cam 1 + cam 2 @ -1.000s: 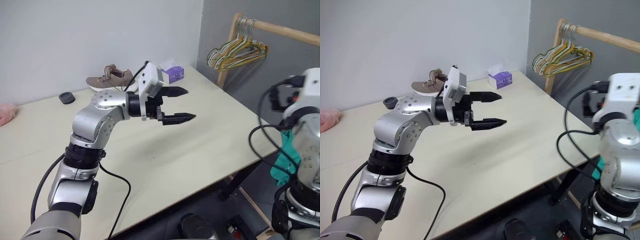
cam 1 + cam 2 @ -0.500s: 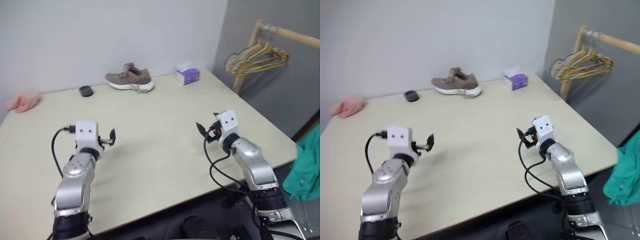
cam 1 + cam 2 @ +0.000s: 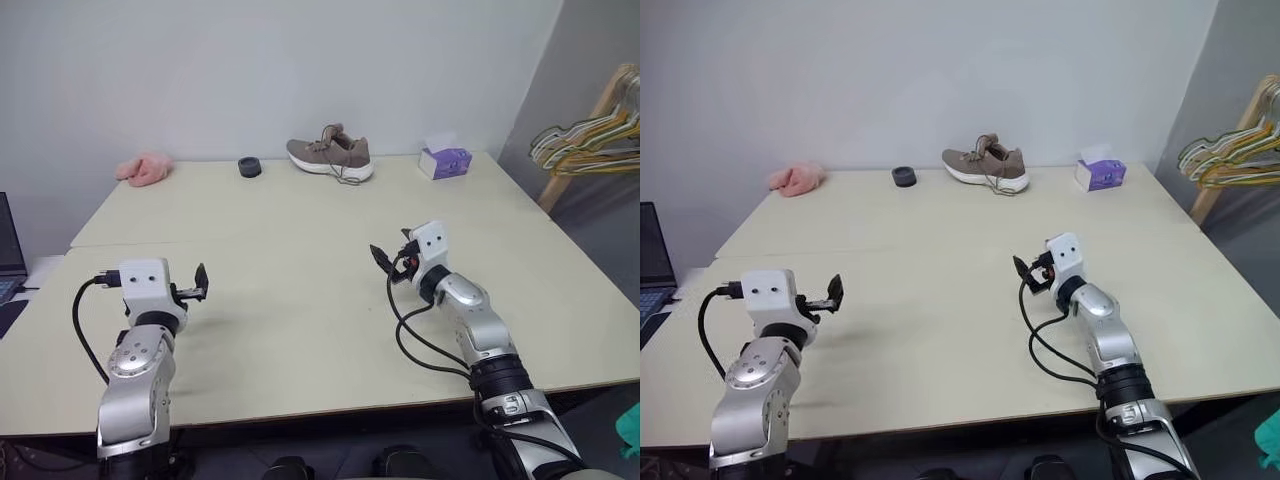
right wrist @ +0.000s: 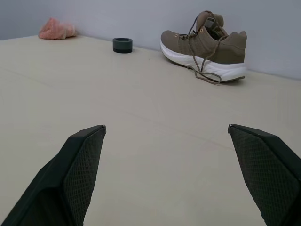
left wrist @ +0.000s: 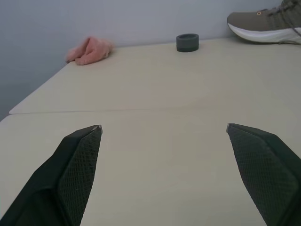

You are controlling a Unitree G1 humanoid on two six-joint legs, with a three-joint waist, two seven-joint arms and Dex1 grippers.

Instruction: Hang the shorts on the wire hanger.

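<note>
Both my arms reach forward low over the beige table (image 3: pixel 300 340). My left gripper (image 5: pixel 163 128) stands open near the table's left front, with only bare tabletop between its fingers. My right gripper (image 4: pixel 167 127) is also open and empty, right of the middle and aimed toward the back left. A sliver of teal fabric, the shorts (image 3: pixel 631 420), shows past the table's front right corner, far from both grippers. The wire hanger is on the wooden rack at right.
A brown shoe (image 3: pixel 330 157), a small black round object (image 3: pixel 249 167), a pink fuzzy cloth (image 3: pixel 144 168) and a purple tissue box (image 3: pixel 445 162) line the back edge. A wooden rack with a bunch of hangers (image 3: pixel 590 140) stands at right. A laptop edge (image 3: pixel 8 245) shows at left.
The camera has swung left, so the whole scene shifted right. A second ago the left arm was raised mid-table; both arms have since come down low.
</note>
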